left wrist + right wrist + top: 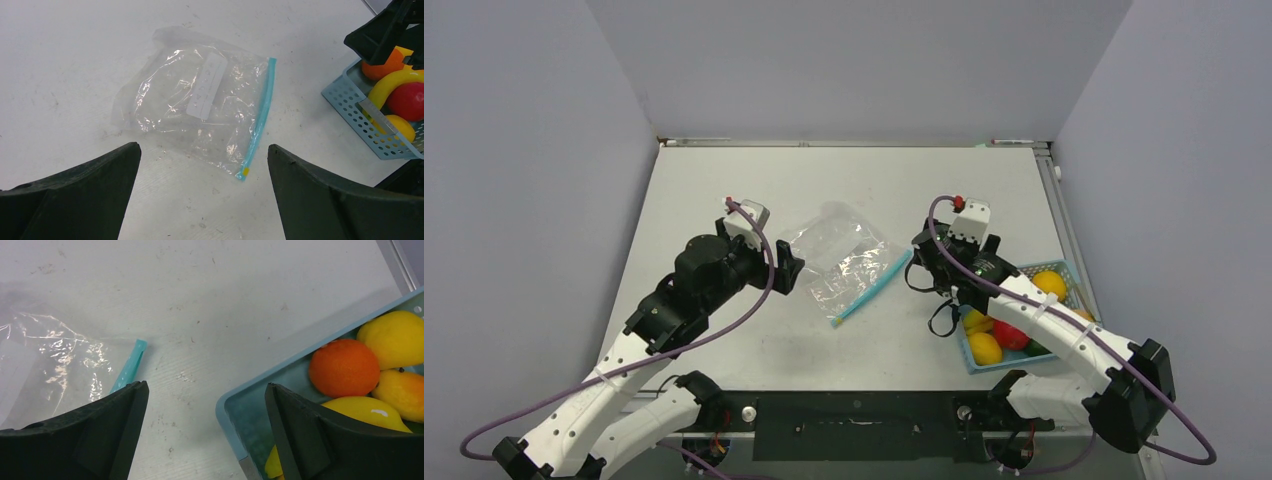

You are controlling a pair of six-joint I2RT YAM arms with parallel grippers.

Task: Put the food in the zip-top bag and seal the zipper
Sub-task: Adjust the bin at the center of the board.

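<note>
Zip-top bag point(195, 107): laid flat and crinkled near the middle of the table point(754, 190), with a white label seen on it.
Zipper point(260, 117): run along the bag's edge that faces the table's right edge; whether it is sealed cannot be told.
Food point(344, 367): kept in the light blue basket point(350, 107) by the right edge, toward the near right corner, apart from the bag; orange, yellow and red pieces are seen.
Left gripper point(201, 147): jaws spread wide, nothing held; it is positioned beside the bag's left side and aimed at the bag.
Right gripper point(205, 385): jaws spread wide, nothing held; it is placed over bare table between the zipper's end and the basket's corner.
</note>
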